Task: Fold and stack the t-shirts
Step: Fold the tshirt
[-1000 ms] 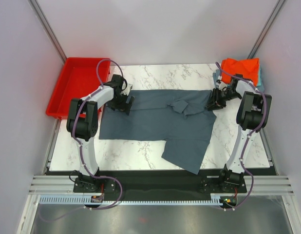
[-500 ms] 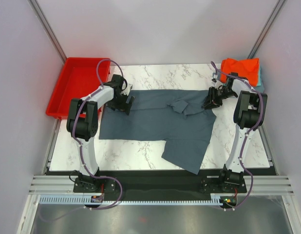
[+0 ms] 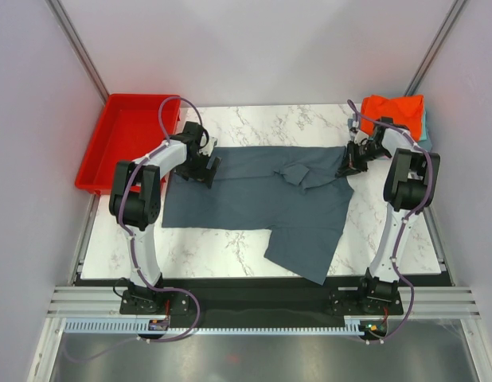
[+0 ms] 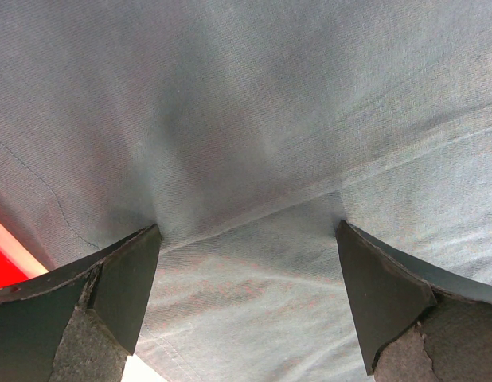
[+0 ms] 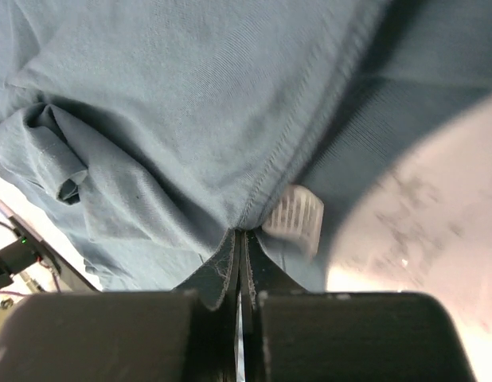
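Shirt: the slate blue-grey shirt (image 3: pixel 262 199) lies spread across the middle of the table (image 3: pixel 254 119), its near right part hanging toward the front edge and a rumpled fold near its far right.
Step in hand: you are working at the two far corners, most likely to straighten a fold already made; the shirt's far side is already folded over toward the middle.
Right gripper: your right gripper (image 3: pixel 351 163) is pinched flat on the hem at the far right corner, just beside the white tag (image 5: pixel 294 216).
Left gripper: your left gripper (image 3: pixel 200 165) sits at the far left corner with its jaws spread wide, fingertips (image 4: pixel 142 247) pressed down on the cloth and nothing between them.
Next move: keep the left jaws open, pressing the cloth down, while the right gripper pulls its pinch to the right.
Other shirts: an orange-red shirt (image 3: pixel 393 107) rests on a teal shirt (image 3: pixel 426 127) at the far right corner, well apart from your work.
Container: the red tray (image 3: pixel 93 159) stands off the table's far left; you can see no cloth in it.
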Controlling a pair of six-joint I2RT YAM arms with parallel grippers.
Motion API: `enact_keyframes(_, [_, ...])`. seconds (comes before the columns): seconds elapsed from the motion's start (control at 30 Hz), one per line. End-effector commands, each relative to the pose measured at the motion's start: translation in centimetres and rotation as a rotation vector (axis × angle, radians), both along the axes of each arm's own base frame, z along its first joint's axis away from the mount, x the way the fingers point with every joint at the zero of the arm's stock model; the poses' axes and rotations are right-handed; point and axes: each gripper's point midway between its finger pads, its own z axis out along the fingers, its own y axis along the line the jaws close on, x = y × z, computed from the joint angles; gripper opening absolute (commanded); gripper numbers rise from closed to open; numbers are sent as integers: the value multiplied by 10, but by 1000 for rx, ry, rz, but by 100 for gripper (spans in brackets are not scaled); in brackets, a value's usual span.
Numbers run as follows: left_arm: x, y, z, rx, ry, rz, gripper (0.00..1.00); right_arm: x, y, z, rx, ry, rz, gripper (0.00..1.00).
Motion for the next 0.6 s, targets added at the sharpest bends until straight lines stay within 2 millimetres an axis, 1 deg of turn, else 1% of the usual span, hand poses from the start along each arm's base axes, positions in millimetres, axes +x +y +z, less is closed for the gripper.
enact_keyframes(0.0, [2, -2, -1, 15, -5, -31, 99, 15, -29, 40, -75, -123, -25, 0])
enact_keyframes(0.1, [4, -3, 0, 11, -9, -31, 99, 17, -44, 41, -100, -131, -47, 0])
enact_keyframes(0.17, [5, -3, 0, 8, -8, -29, 99, 16, -48, 39, -109, -125, -52, 0])
enact_keyframes(0.27, [4, -2, 0, 9, -8, -25, 99, 14, -48, 40, -109, -124, -50, 0])
enact_keyframes(0.43, [3, -4, -2, 3, -2, -26, 99, 18, -55, 39, -150, -128, -57, 0])
enact_keyframes(0.5, [4, -4, 0, 2, -7, -27, 99, 19, -58, 42, -163, -138, -58, 0])
enact_keyframes(0.57, [3, -3, 0, 5, -7, -26, 99, 20, -66, 43, -214, -147, -63, 0])
